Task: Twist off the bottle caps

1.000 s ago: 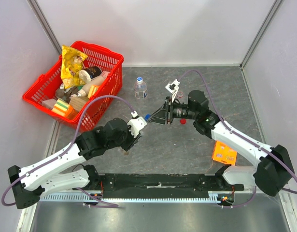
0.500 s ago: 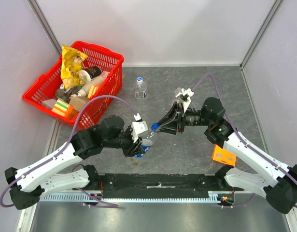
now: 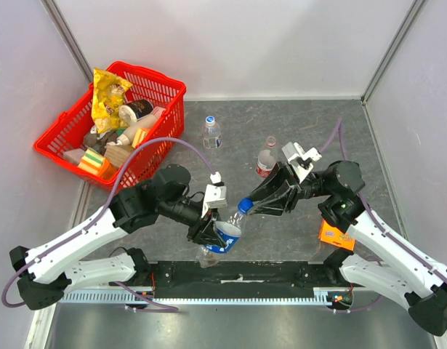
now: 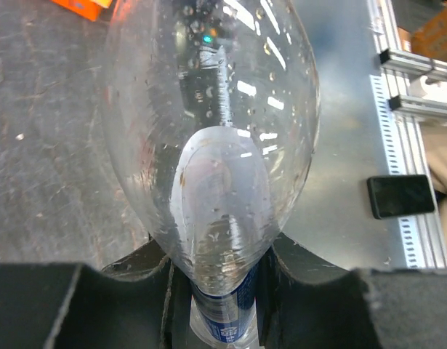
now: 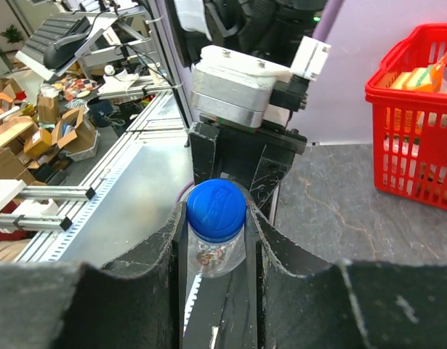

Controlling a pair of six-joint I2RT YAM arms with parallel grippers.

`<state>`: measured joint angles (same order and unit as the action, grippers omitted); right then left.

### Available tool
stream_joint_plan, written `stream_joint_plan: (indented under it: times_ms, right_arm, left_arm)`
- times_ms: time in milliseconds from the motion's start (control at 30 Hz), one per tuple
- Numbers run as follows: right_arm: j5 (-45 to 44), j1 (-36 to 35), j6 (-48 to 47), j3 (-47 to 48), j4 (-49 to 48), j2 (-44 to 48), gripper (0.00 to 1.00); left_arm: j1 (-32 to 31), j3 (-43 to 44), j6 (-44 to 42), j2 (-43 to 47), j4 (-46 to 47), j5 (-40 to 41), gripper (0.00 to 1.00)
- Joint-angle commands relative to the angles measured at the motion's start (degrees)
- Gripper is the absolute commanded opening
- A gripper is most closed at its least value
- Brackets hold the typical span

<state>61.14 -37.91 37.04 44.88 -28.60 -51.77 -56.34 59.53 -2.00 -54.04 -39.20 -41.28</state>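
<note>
Blue-labelled bottle moved nearer, clamped by left end effector; right end effector grips blue cap

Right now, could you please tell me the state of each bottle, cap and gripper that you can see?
left gripper: shut on the blue-labelled bottle.
right gripper: shut on the blue cap.
blue-labelled bottle: held tilted in the air, cap on.
red-labelled bottle: upright on the table; cannot tell whether it is capped.
pale-labelled bottle: upright on the table, cap on.
</note>
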Motion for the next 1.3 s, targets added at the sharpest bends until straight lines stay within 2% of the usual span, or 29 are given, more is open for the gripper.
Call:
stream_joint_plan:
  times_ms: [0, 300, 533, 667, 767, 900, 1000, 1133, 1267]
  right_arm:
    - [-0.68, -0.32, 1.46, -0.67, -9.10, 1.75, 0.00]
    - [0.99, -0.32, 1.64, -2.17, -14.11, 4.83, 0.00]
    - [0.12, -0.32, 0.58, -1.47, -11.75, 4.48, 0.04]
    - [-1.90, -0.32, -1.61, 0.29, -6.05, 3.08, 0.23]
    - [-2.87, -0.23, -2.50, 1.52, -4.27, 2.99, 0.44]
    - [-3.49, -0.23, -2.85, 2.05, -4.45, 3.60, 0.79]
    - [-3.49, -0.23, -3.02, 2.40, -4.18, 3.78, 0.96]
    - [-4.45, -0.32, -2.94, 2.49, -3.48, 4.22, 0.98]
    - [-7.69, -0.32, -3.98, 3.01, -0.16, 4.83, 0.98]
  left_arm:
    - [-0.53, 1.73, 1.12, -2.29, 0.26, -9.61, 0.02]
    - [-0.62, 2.26, 1.03, -3.62, 0.53, -13.13, 0.02]
    - [-0.53, 2.17, 0.77, -3.79, 0.79, -12.52, 0.02]
    - [-0.44, 1.65, 0.77, -4.05, 0.79, -11.29, 0.02]
    - [-0.53, 1.21, 0.68, -4.32, 0.79, -10.67, 0.02]
    - [-0.53, 0.94, 0.51, -4.41, 0.71, -10.67, 0.02]
    - [-0.53, 0.77, 0.33, -4.14, 0.70, -10.05, 0.02]
    - [-0.44, 0.50, -0.20, -3.70, 0.70, -8.65, 0.02]
    - [-0.53, -0.20, -0.55, -2.56, 0.62, -3.30, 0.02]
